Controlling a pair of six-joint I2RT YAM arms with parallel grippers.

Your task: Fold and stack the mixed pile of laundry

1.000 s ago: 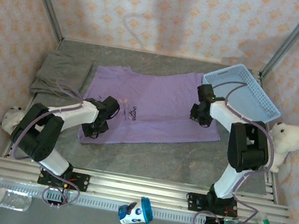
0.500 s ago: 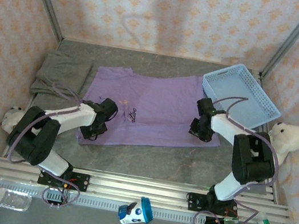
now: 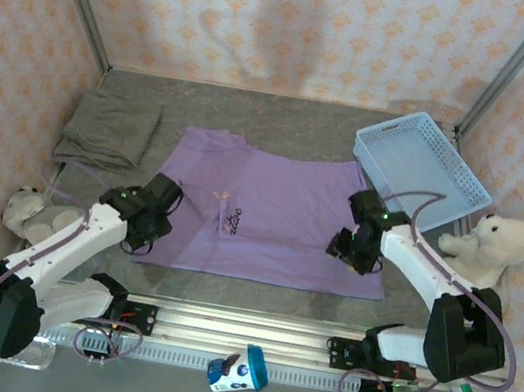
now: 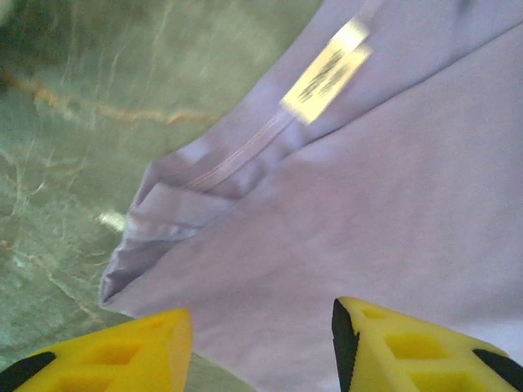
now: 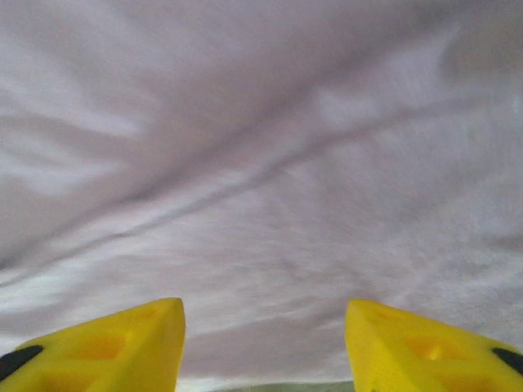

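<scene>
Your left gripper [image 4: 260,331] and right gripper [image 5: 263,331] hang with jaws apart and empty, one over each side of the lavender T-shirt [image 3: 280,209]. It lies spread flat between them, evidently for a two-handed fold. The grey-olive garment [image 3: 111,129] lies beside it, far left.

I found no text that could be read with confidence. The lavender T-shirt [image 3: 279,214] carried a small dark chest print [image 3: 230,219] in slanted script, too small in the top view to make out, and in the left wrist view a pale yellow sewn-in tag [image 4: 325,72] on the shirt bore dark printed lines, blurred past reading. A blue-and-white container [image 3: 239,370] lying by the front rail showed dark markings that I could not resolve either.
</scene>
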